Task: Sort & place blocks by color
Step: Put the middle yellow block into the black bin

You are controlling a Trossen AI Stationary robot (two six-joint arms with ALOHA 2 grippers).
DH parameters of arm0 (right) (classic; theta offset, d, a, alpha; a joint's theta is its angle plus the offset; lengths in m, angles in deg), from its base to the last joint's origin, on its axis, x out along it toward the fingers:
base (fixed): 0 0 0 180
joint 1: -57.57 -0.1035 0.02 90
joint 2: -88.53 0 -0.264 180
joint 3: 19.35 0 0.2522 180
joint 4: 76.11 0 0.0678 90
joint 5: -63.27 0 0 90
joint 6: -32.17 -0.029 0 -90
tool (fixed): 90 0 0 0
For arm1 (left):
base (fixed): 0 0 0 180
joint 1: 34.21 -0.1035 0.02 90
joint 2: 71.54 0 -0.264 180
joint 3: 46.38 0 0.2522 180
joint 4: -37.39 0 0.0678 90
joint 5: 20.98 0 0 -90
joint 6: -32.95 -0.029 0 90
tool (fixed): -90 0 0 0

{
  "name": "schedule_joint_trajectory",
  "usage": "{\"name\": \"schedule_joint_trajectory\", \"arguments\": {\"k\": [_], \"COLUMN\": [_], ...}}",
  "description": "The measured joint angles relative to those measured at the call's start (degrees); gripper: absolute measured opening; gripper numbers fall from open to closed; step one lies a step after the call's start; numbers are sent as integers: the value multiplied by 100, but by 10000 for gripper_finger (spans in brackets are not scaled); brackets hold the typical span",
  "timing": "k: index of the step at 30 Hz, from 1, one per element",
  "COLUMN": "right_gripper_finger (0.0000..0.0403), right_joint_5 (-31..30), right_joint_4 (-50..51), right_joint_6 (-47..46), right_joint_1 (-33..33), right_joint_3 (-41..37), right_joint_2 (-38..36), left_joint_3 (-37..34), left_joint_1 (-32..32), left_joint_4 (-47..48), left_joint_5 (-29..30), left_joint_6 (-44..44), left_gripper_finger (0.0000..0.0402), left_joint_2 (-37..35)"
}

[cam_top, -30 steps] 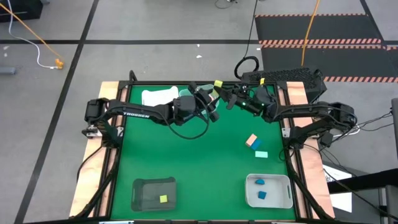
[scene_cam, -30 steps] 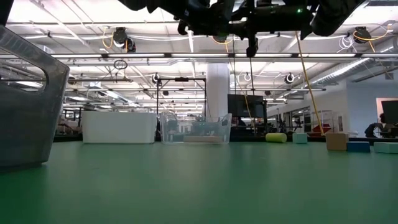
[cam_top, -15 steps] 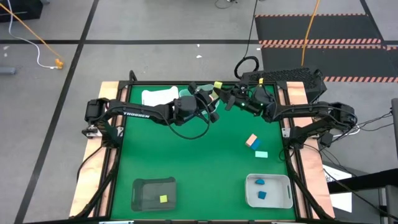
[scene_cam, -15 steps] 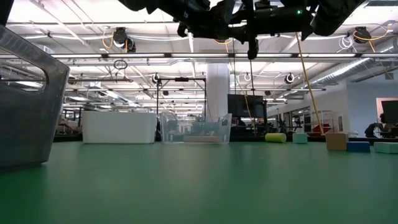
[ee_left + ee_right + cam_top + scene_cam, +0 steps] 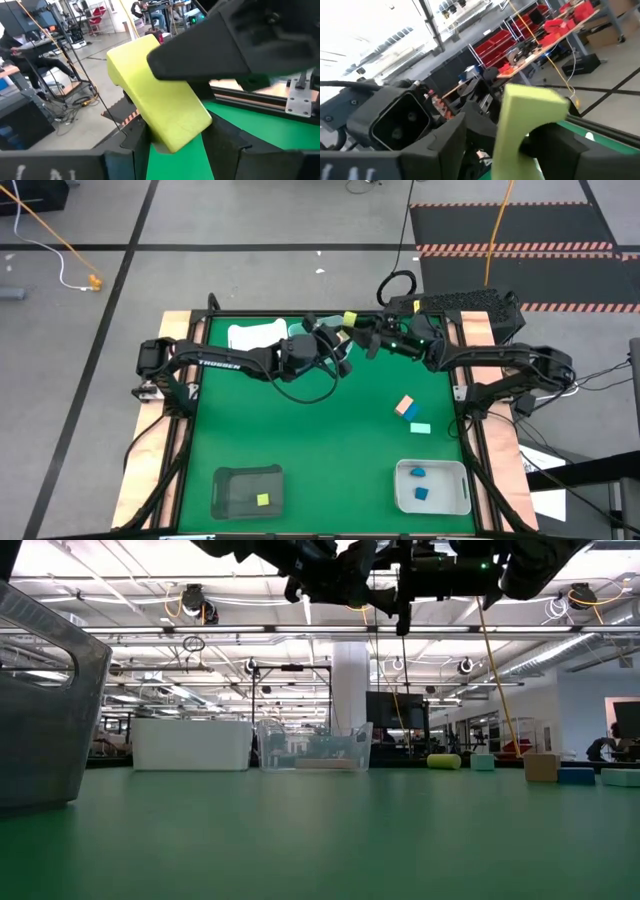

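A yellow-green bar block is held in the air over the table's far middle, between both grippers. My left gripper reaches it from the left and is shut on it. My right gripper reaches it from the right and is opening. The bar fills the left wrist view and stands between the fingers in the right wrist view. A tan block, a blue block and a mint-teal block lie on the mat at the right. My left gripper pinches the bar's near end between its two fingers, which lie across it. The bar juts out past the fingertips, tilted up, clear of the table. My right gripper has the bar between its two fingers near its other end. One dark finger lies across the bar's upper face. The bar is clear of the table.
A dark bin with a yellow-green block stands at the near left. A white bin with two blue blocks stands at the near right. A pale bin stands at the far left, under my left arm.
My right gripper has come down a little and opened. The yellow-green bar has stayed in the air at nearly the same place.
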Motion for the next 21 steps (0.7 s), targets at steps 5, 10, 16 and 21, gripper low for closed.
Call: {"name": "schedule_joint_trajectory", "arguments": {"k": [5,10,16,21], "right_gripper_finger": [228,247,255,256], "right_joint_5": [155,175,228,536], "right_joint_4": [1322,2913,3769,3991], "right_joint_6": [169,396,533,614], "right_joint_1": [371,709,919,930], "right_joint_3": [3,11,-4,-9], "right_joint_2": [-482,-1033,-1597,-1826], "left_joint_3": [0,-4,9,7], "left_joint_1": [33,52,81,120], "left_joint_4": [37,166,350,443], "left_joint_5": [3,15,43,39], "left_joint_6": [114,151,407,676], "left_gripper_finger": [148,137,136,136], "left_joint_2": [0,3,-48,-52]}}
